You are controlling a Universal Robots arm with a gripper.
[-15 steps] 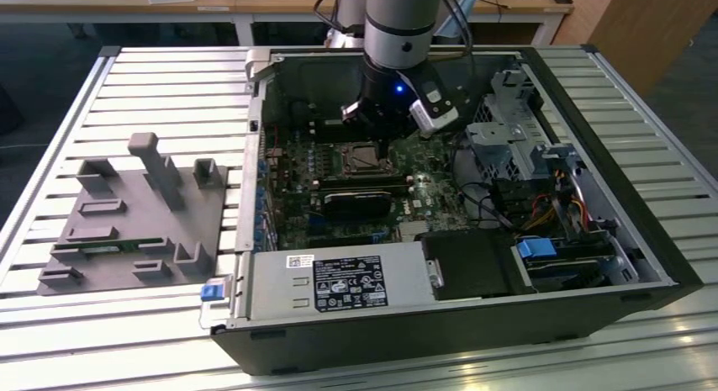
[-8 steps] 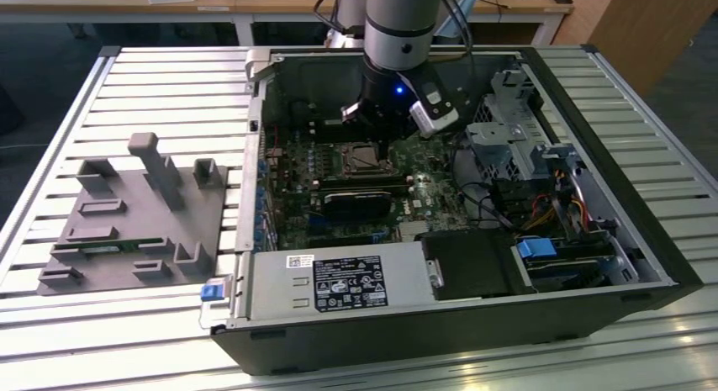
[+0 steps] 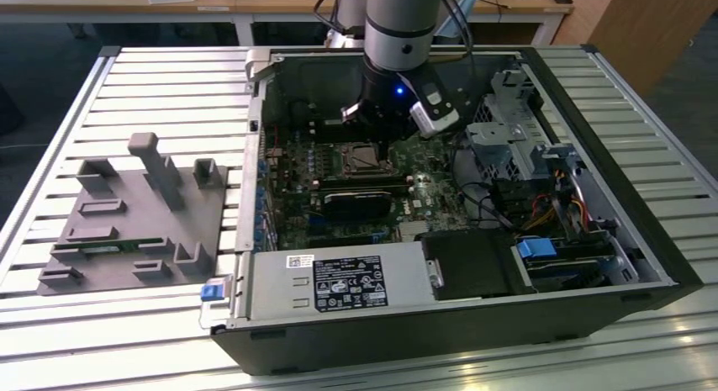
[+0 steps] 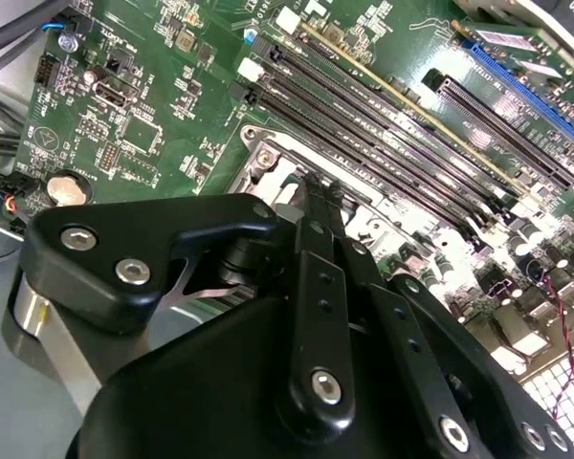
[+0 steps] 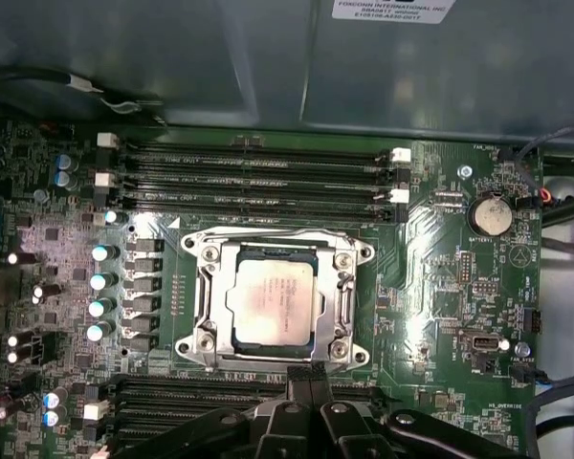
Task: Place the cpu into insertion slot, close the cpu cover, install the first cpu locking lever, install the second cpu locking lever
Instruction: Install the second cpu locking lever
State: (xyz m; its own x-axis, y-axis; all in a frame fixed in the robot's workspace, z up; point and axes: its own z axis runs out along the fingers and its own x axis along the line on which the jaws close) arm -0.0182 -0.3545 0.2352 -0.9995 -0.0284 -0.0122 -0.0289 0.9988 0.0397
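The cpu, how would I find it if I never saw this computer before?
Look inside the open computer case at the green motherboard. Near its middle sits a silvery metal frame, the cpu cover, closed around the cpu. The cpu is the flat, dull silver square, unlike the long black memory slots beside it.

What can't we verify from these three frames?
- Gripper: whether its tips touch the cpu cover; in the second wrist view its own black linkage blocks the contact point.
- Locking levers: too thin to tell latched or free in the first wrist view.
- Insertion slot: in the exterior view the arm overhangs its far edge.
- Cpu: seating depth unclear.
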